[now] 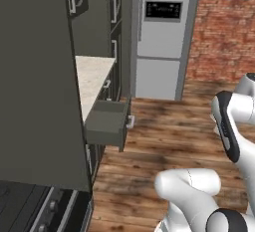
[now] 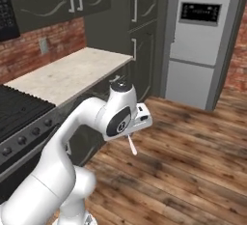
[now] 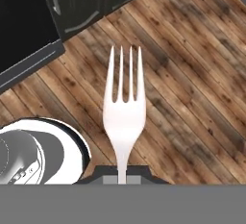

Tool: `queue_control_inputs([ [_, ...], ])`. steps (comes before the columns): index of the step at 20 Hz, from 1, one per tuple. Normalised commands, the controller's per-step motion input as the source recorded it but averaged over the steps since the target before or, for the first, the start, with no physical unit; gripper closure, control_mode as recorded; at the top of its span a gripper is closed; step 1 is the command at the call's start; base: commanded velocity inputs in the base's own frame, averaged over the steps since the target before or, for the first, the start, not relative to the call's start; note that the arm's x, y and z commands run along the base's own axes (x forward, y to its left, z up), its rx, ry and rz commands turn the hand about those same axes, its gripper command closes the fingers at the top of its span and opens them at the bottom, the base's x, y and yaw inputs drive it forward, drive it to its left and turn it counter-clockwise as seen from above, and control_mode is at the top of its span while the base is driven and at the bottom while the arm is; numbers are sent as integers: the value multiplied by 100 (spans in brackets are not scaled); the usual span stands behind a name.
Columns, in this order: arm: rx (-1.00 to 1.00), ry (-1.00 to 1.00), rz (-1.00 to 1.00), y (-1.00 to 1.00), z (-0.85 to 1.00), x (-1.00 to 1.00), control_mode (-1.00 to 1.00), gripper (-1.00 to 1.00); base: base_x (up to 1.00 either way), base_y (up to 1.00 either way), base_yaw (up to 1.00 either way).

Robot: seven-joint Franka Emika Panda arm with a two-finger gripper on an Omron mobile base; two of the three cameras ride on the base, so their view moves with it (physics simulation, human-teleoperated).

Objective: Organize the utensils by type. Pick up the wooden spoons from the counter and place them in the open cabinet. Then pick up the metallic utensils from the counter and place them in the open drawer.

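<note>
My gripper (image 3: 123, 174) is shut on a white fork (image 3: 124, 107), whose tines point away from the hand over the wooden floor. From the right base view the gripper (image 2: 130, 135) hangs in front of the counter's lower drawers, with the fork (image 2: 131, 145) pointing down from it. The dark grey drawer (image 1: 106, 122) stands pulled open below the end of the beige counter (image 1: 92, 79) (image 2: 72, 74). The fork's handle is hidden between the fingers. The wooden spoons are out of view.
A tall dark cabinet door (image 1: 35, 76) stands close at the left. The silver fridge (image 1: 159, 37) (image 2: 202, 40) is at the back, past the counter's end. The black stovetop (image 2: 19, 108) lies left of the counter. Open wooden floor (image 2: 193, 151) spreads to the right.
</note>
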Motion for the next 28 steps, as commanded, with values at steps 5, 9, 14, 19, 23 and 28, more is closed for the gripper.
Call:
queue_control_inputs([
  [5, 0, 0, 0, 0, 0, 0, 100, 100, 72, -1, 0],
  [9, 0, 0, 0, 0, 0, 0, 100, 100, 48, 18, 0],
  [14, 0, 0, 0, 0, 0, 0, 100, 100, 30, 46, 0],
  [19, 0, 0, 0, 0, 0, 0, 100, 100, 35, 44, 0],
  [23, 0, 0, 0, 0, 0, 0, 100, 100, 50, 26, 0],
  [28, 0, 0, 0, 0, 0, 0, 100, 100, 48, 24, 0],
])
